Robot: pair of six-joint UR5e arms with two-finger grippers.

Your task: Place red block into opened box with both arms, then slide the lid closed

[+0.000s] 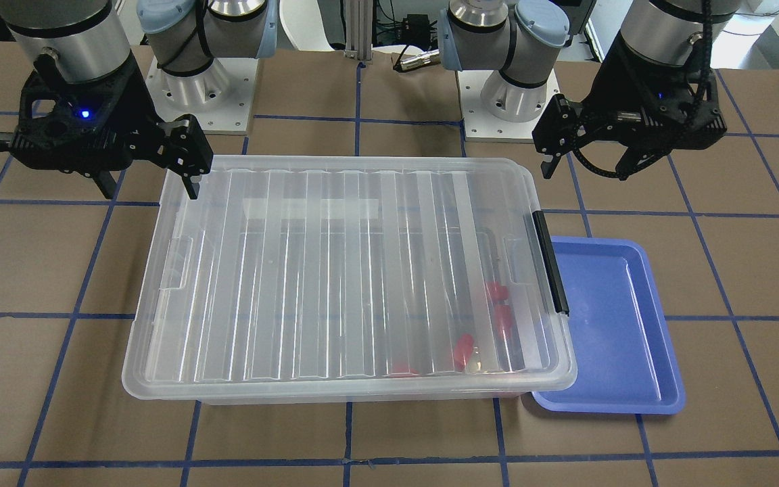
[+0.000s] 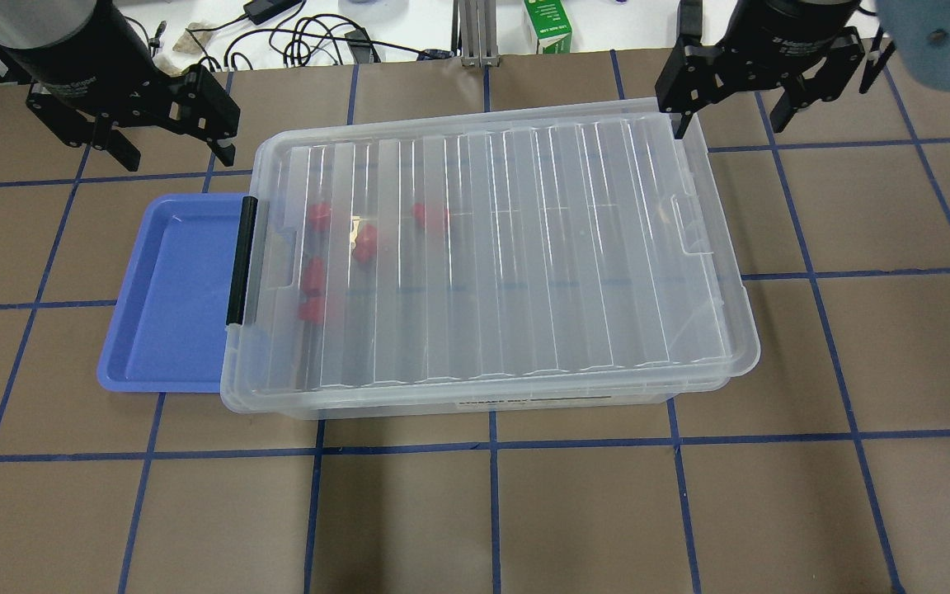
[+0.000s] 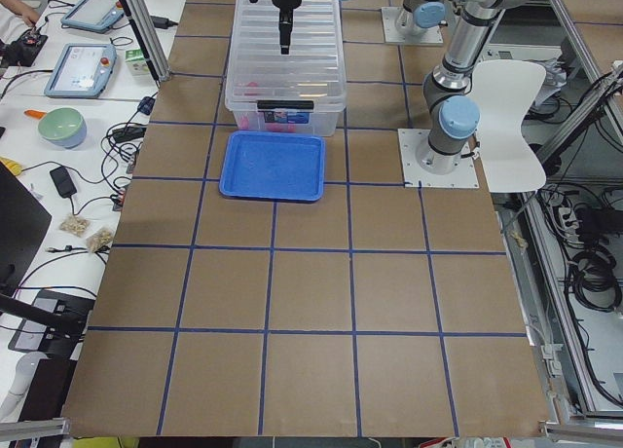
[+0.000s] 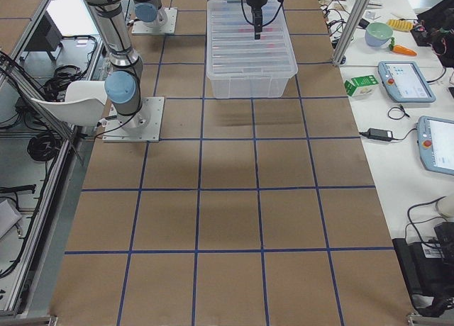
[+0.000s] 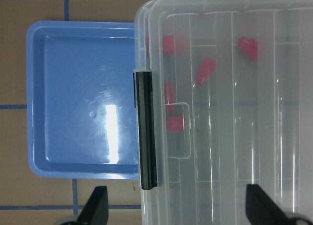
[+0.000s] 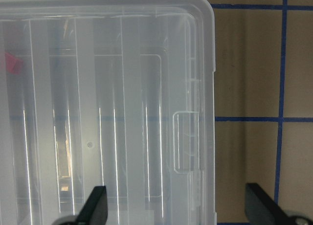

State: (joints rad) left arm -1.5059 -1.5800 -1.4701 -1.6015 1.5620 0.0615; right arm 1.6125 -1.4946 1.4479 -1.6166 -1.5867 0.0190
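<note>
Left gripper (image 2: pixel 178 155) and right gripper (image 2: pixel 729 124) hang open and empty over the box (image 2: pixel 524 403) ends, red blocks (image 2: pixel 365 243) sit inside at its black bar (image 2: pixel 240 260) end, and the lid (image 2: pixel 524 247) overhangs the opposite end, so an uneven push may jam it.

Five red blocks (image 2: pixel 365 243), one box (image 2: pixel 442 405), one lid (image 2: pixel 566 247), one blue tray (image 2: pixel 170 289), and two arms: left arm (image 2: pixel 63 33), right arm (image 2: pixel 805 15).

1. Left gripper (image 2: pixel 174 153): white lettering on its black body seems to read "Adaptive Gripper"; it is small and slanted.
2. Right gripper (image 2: pixel 729 122): similar white lettering on its body, too blurred to read.
3. Green carton (image 2: pixel 547 25): white print, illegible.
4. Box (image 2: pixel 409 406): the dark label (image 2: pixel 537 401) on its near wall is unreadable.
</note>
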